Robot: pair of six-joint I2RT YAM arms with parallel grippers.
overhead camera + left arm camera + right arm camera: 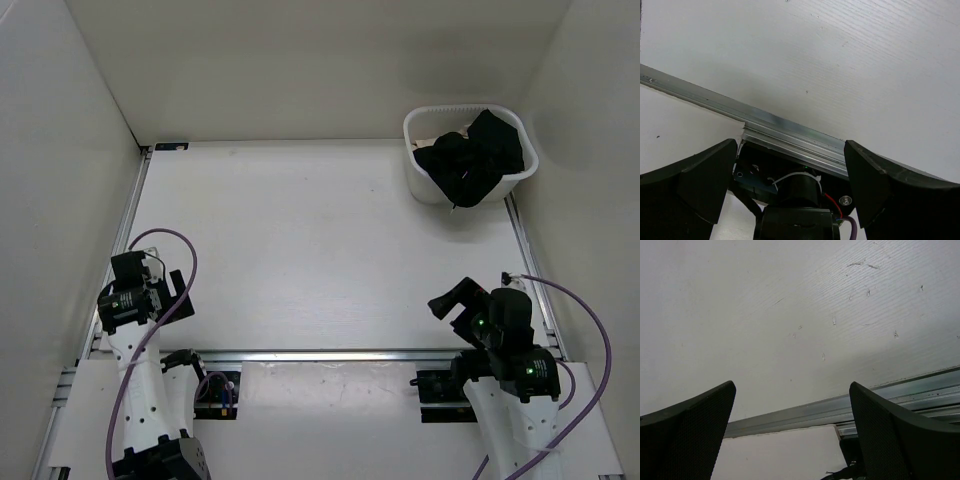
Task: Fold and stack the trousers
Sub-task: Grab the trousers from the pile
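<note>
Top view high above the silver aluminium rail, facing down, both wrist views low beside it, all sharing the rail

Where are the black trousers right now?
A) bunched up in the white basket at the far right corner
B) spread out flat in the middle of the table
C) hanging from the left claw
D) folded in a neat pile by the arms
A: the trousers sit crumpled inside the white basket at the table's far right corner, and no cloth lies anywhere else.
</note>
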